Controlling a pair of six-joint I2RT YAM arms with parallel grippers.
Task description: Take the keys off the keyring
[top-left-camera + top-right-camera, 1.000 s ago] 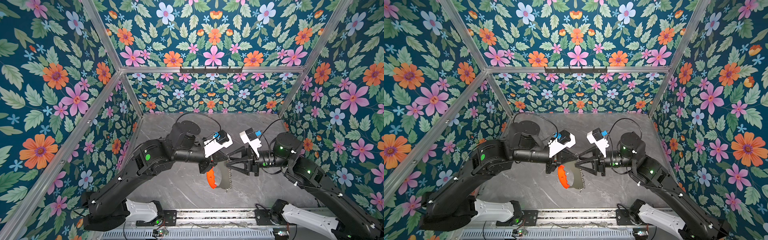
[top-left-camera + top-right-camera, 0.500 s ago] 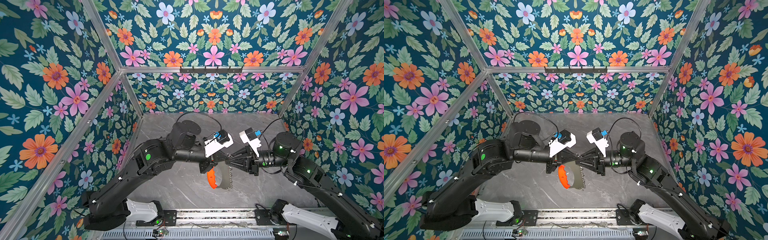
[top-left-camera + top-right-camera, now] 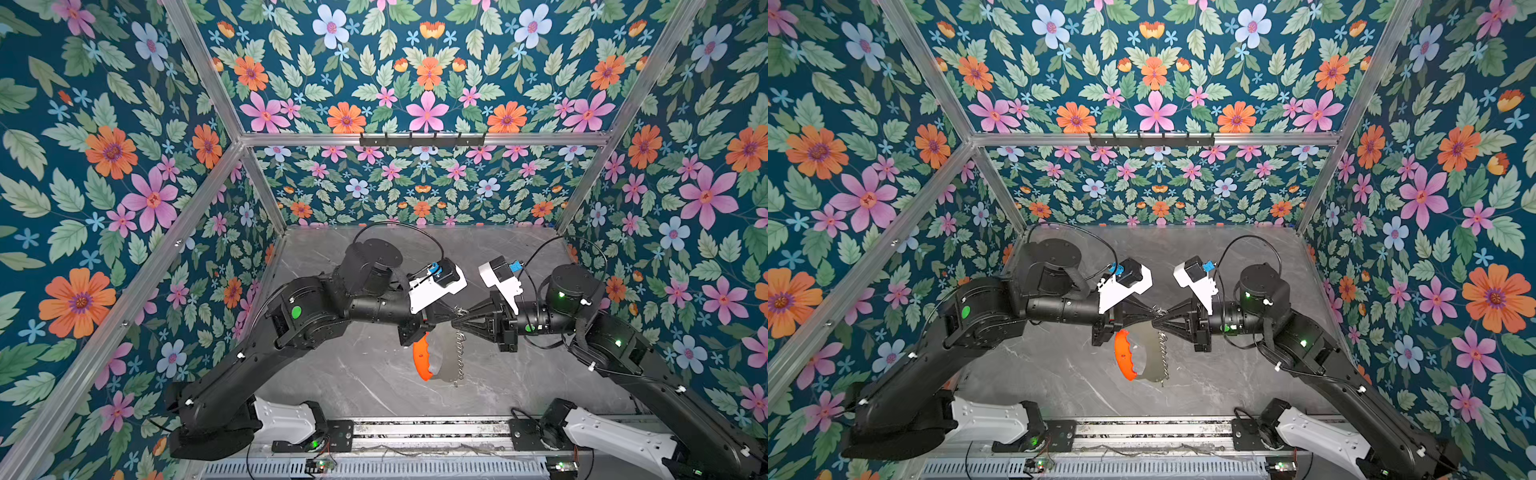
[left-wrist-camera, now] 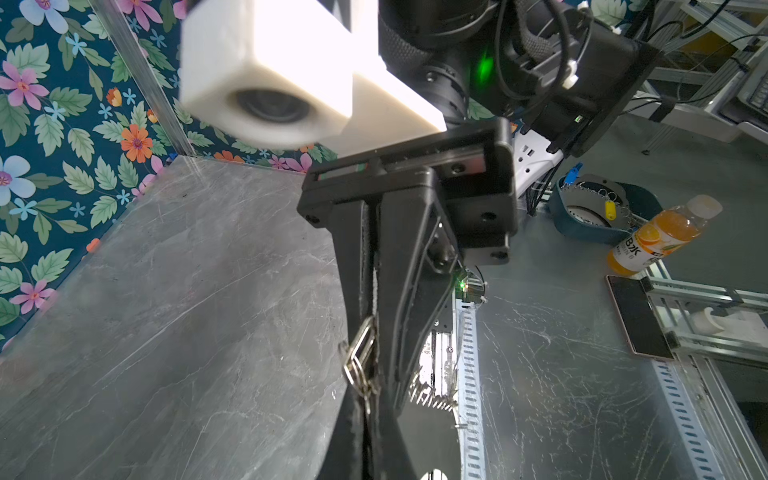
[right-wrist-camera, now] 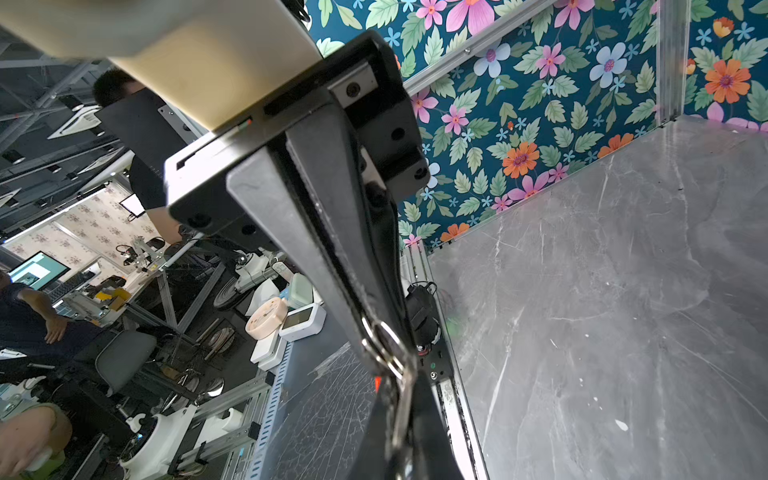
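Over the grey table [image 3: 357,386] | left gripper [image 3: 449,322] pressed shut, pinching keyring [image 3: 442,359] top | keyring hangs toward 6 o'clock | right gripper [image 3: 460,322] just beside at 3 o'clock, pinching small silver ring [image 5: 386,345] | key too small to tell

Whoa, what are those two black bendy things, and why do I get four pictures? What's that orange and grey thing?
They are two robot arms, each ending in a pinching gripper. Two pictures look down from above; the others come from small cameras on each arm's wrist. In a top view, the left gripper is shut on the keyring, a grey curved plate with an orange strip, hanging over the grey table. The right gripper is shut on small silver rings at the plate's top.
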